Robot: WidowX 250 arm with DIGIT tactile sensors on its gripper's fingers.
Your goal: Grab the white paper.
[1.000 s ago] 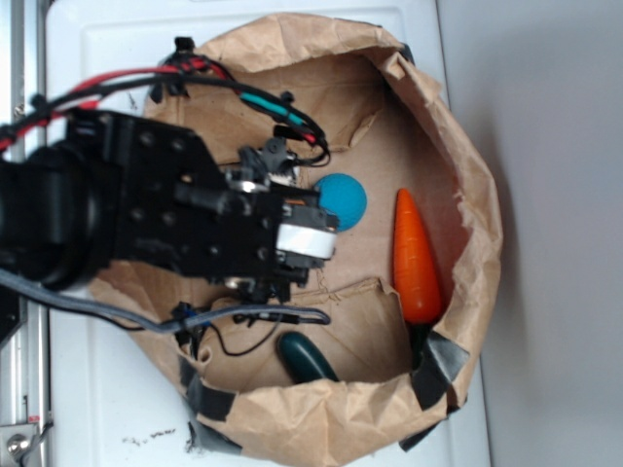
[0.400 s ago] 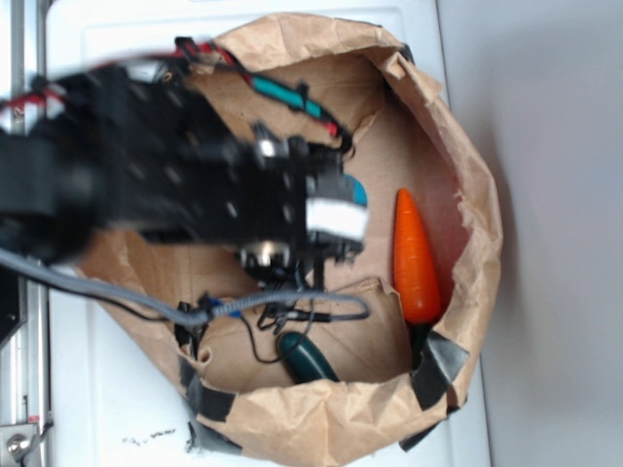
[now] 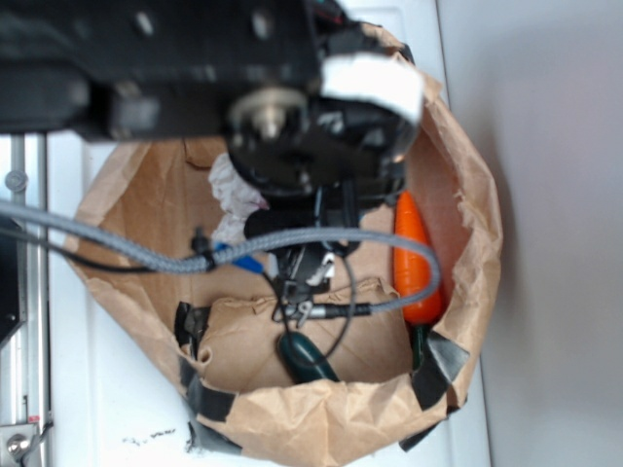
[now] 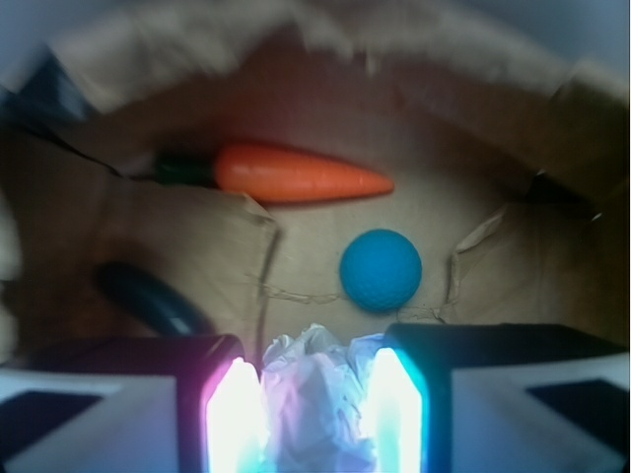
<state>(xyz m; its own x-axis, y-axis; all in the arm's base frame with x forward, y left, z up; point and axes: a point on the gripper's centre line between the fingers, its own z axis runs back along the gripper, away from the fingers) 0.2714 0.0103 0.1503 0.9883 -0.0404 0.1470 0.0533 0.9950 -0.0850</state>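
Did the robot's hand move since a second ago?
Yes. In the exterior view the gripper has swung up and to the right, judged against the orange carrot, which stayed put. The wrist view shows the white paper between its fingers.

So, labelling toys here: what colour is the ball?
Blue ball; clearest in the wrist view.

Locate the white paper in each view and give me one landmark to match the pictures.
Exterior: the white paper shows left of centre inside the brown bag, partly hidden under the arm.
Wrist: the white paper sits at bottom centre, between the fingers of the hand.
Shared landmark: the orange carrot, at right in the exterior view, upper middle in the wrist view.
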